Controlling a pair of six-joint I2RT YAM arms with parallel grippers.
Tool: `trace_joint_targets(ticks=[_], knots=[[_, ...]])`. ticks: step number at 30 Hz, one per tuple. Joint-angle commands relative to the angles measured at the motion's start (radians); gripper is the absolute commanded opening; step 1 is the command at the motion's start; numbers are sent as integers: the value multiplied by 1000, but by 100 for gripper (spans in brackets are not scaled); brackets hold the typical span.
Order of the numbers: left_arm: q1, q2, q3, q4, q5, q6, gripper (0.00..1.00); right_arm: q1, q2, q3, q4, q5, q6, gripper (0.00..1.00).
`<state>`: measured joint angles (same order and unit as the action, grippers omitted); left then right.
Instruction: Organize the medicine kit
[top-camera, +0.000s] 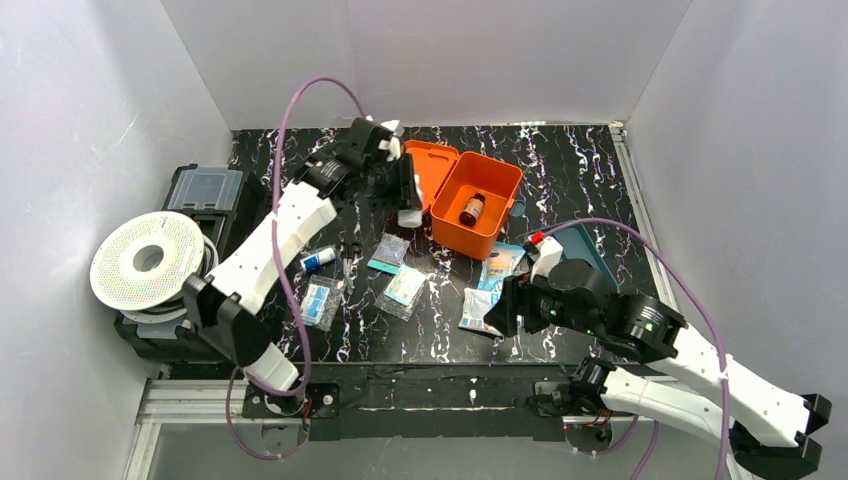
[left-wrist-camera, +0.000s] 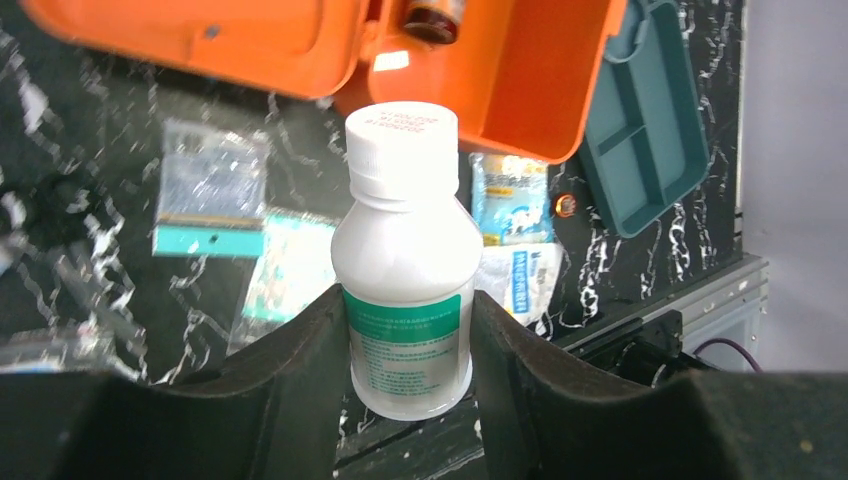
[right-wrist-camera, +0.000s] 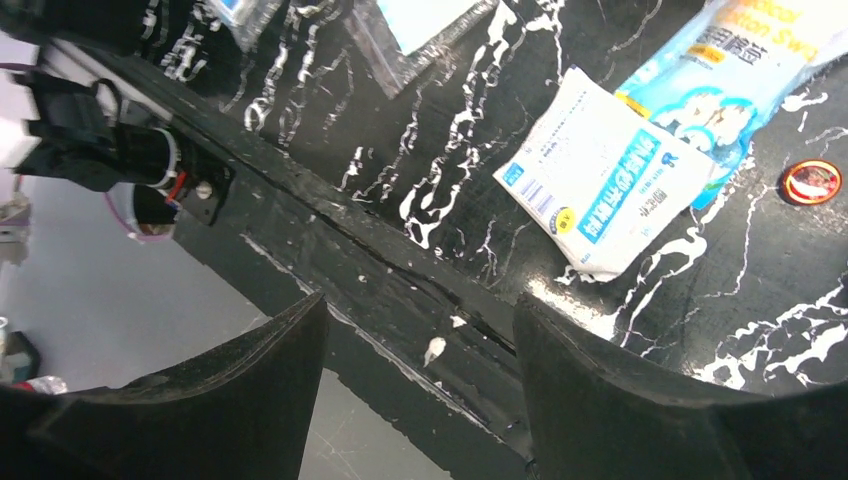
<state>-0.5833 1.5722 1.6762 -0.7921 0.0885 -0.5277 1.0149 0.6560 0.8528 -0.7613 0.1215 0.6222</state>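
Observation:
The orange medicine kit (top-camera: 497, 183) lies open at the back middle of the table, its lid (top-camera: 432, 168) folded to the left. A small brown bottle (top-camera: 472, 208) lies inside. My left gripper (top-camera: 408, 203) is shut on a white bottle with a green label (left-wrist-camera: 407, 250) and holds it in the air just left of the kit's front edge (left-wrist-camera: 520, 80). My right gripper (top-camera: 497, 315) is open and empty, well above the table's front edge (right-wrist-camera: 420, 330). A white-and-blue packet (right-wrist-camera: 610, 170) lies just beyond it.
Several clear sachets (top-camera: 405, 290) and a small tube (top-camera: 318, 260) lie left of centre. A blue packet (top-camera: 500, 265) lies in front of the kit. A dark teal divided tray (left-wrist-camera: 645, 120) sits to the kit's right. A filament spool (top-camera: 150, 260) and a black case (top-camera: 205, 188) stand at the left.

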Motion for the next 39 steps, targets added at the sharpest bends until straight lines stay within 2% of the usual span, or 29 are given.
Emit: trace_joint_targets(ticks=[1,10,16,24,39], knots=[[-26,105,151,44,90,74,0,4,-95,-20,34,-54,-32,75],[-73,463,488,49,193,155,0,4,-181,-23,24,-114,-82,76],[-78,635,610,97,224,141,0,4,-201,-40,29,-150,-84,77],[-84,763,621,147,247,118,0,4,-202,-44,17,-147,-98,78],[-109,790,529,60,279,126,1,4,-155,-49,9,-128,-107,79]])
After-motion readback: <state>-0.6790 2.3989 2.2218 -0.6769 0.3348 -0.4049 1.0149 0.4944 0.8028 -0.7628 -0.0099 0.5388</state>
